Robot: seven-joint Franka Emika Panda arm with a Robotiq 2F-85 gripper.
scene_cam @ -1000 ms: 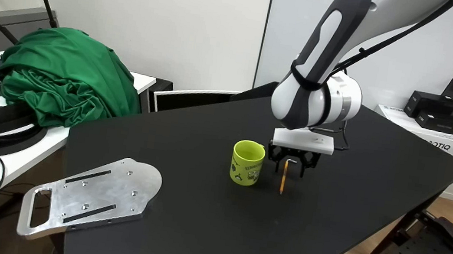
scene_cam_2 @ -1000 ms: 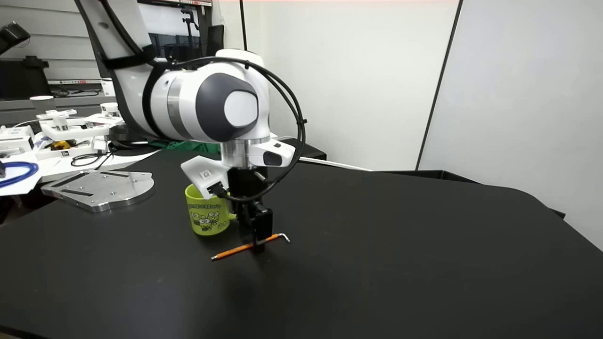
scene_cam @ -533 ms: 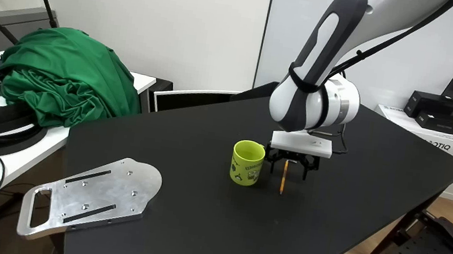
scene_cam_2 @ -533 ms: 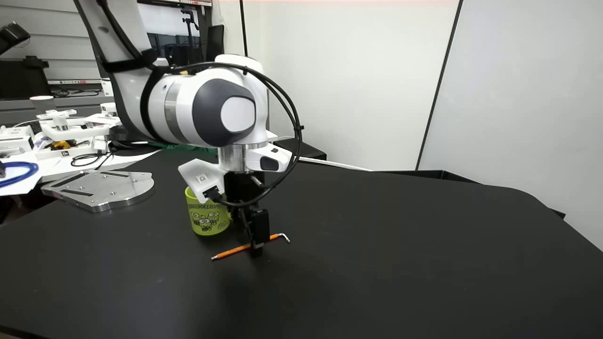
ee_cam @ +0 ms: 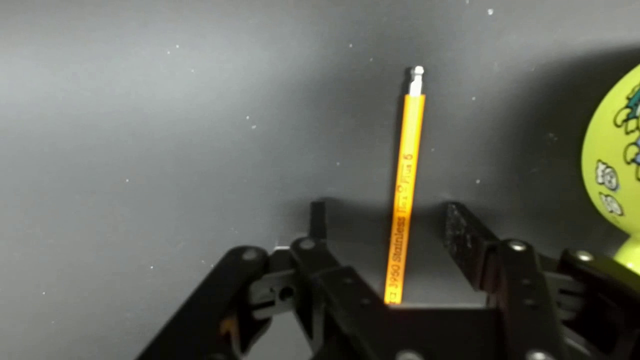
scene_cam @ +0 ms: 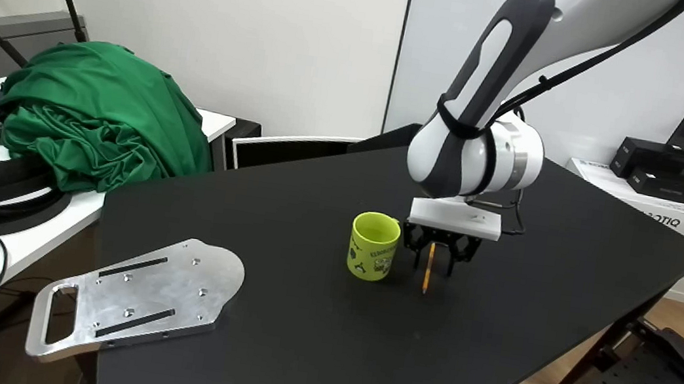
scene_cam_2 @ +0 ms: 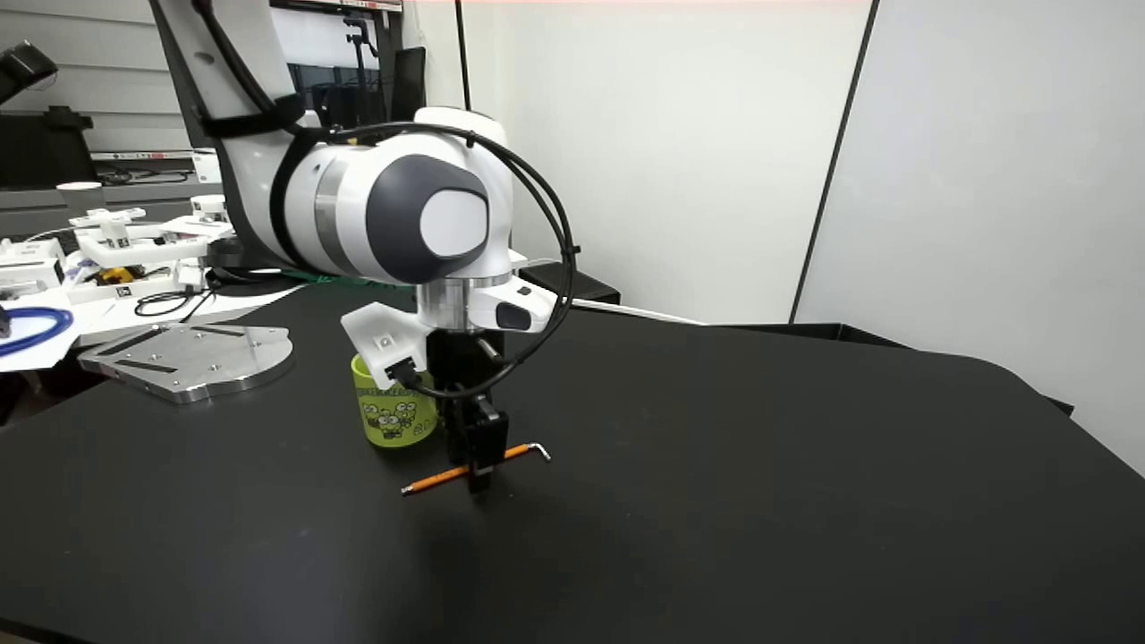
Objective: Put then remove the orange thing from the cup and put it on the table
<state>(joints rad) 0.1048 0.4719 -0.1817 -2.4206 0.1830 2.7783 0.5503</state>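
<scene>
black two-finger gripper [ee_cam: 387,219]: jaws now narrower, still apart, astride orange-sleeved metal hex key [ee_cam: 406,165] on matte black table [scene_cam: 297,331] beside cylindrical lime-green mug [scene_cam: 371,252]. grasp likely next, insertion pending.

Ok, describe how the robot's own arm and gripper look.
The arm is white with dark grey panels, silvery bands and black straps; black cables run along its outside. The gripper is black, with jointed links and shiny screw heads; a white block is mounted near it.
</scene>
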